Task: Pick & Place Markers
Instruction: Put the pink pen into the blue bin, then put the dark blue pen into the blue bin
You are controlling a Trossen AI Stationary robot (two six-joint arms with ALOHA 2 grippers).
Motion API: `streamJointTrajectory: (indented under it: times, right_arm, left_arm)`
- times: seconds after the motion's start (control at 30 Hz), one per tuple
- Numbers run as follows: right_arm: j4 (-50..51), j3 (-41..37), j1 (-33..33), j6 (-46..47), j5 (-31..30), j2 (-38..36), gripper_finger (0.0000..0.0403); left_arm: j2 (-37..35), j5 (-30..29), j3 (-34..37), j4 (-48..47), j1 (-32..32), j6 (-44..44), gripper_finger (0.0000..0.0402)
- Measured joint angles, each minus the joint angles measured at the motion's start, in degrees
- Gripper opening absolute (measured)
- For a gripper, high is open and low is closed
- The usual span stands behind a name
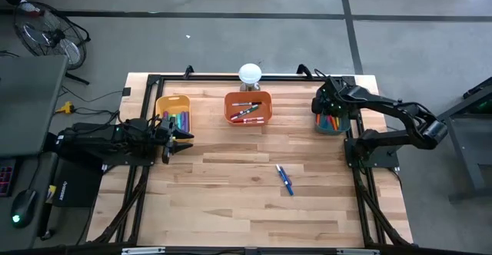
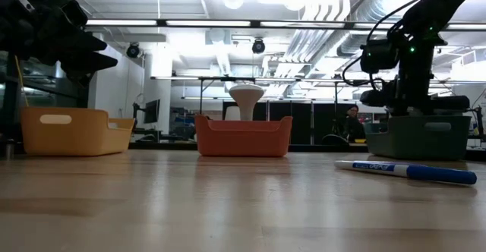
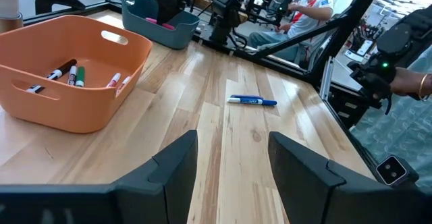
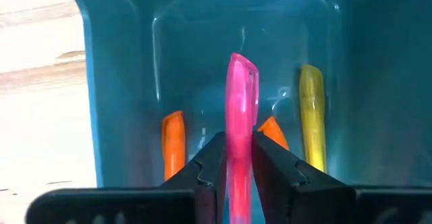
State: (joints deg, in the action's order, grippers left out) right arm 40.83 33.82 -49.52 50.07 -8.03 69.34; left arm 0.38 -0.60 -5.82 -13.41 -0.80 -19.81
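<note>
My right gripper [image 4: 237,163] reaches down into the teal bin [image 1: 330,123] at the table's far right, shut on a pink marker [image 4: 241,102]. Orange and yellow markers [image 4: 310,109] lie on the bin's floor around it. A blue-and-white marker [image 1: 285,180] lies flat on the table's middle right, also visible in the left wrist view [image 3: 252,101]. My left gripper [image 3: 233,170] waits open at the table's left, beside the yellow bin [image 1: 173,110], touching nothing. My right gripper pinches the pink marker's shaft [image 4: 240,150] between its two fingers. The fingers come steeply from above, and the marker runs crosswise to them, its free end [image 4: 243,65] pointing out across the bin's floor. Whether that end touches the floor I cannot tell.
The orange bin [image 1: 248,107] with several markers stands at the far middle, with a white round-topped stand [image 1: 250,74] behind it. The yellow bin holds several markers too. Bare wood stretches across the table's near half. People sit beyond the table's right side [image 3: 307,8].
</note>
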Motion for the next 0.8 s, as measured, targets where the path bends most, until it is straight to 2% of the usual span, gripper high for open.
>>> streamJointTrajectory:
  times: [0.4,0.8]
  right_arm:
    - [-1.2,0.0,0.02,-3.61,2.11,0.0,0.0062]
    - [-1.91,0.52,0.04,-5.68,2.86,-1.12,0.0149]
  left_arm:
    - [0.01,0.0,0.0,0.01,0.01,0.0,0.0178]
    - [0.01,0.0,0.0,0.0,0.0,0.0,0.0178]
